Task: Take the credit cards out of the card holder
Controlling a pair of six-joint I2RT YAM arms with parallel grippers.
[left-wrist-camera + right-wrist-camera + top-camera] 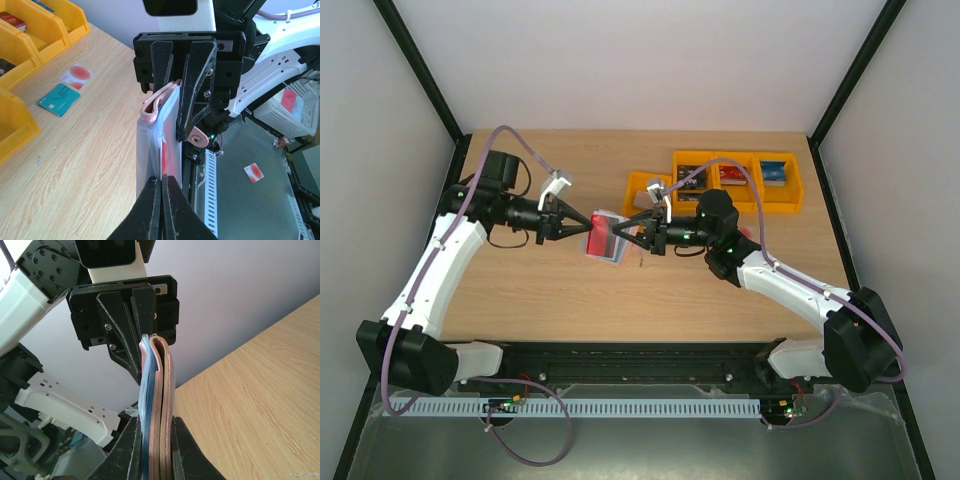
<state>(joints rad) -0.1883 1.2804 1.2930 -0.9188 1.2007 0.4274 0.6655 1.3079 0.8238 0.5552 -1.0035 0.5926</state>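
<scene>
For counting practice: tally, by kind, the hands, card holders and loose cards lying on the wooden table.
Hands: 2 (left hand, right hand)
Card holder: 1
Loose cards on table: 2 (teal card, red-and-white card)
Total: 5

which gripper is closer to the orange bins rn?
Right. The right gripper, gripping the card holder, is just in front of the leftmost of the orange bins; the left gripper, pinching the credit cards, is further left.

walls (640,60): plain white | table (540,290): light wood grain | frame posts (420,70): black | light: even, soft
</scene>
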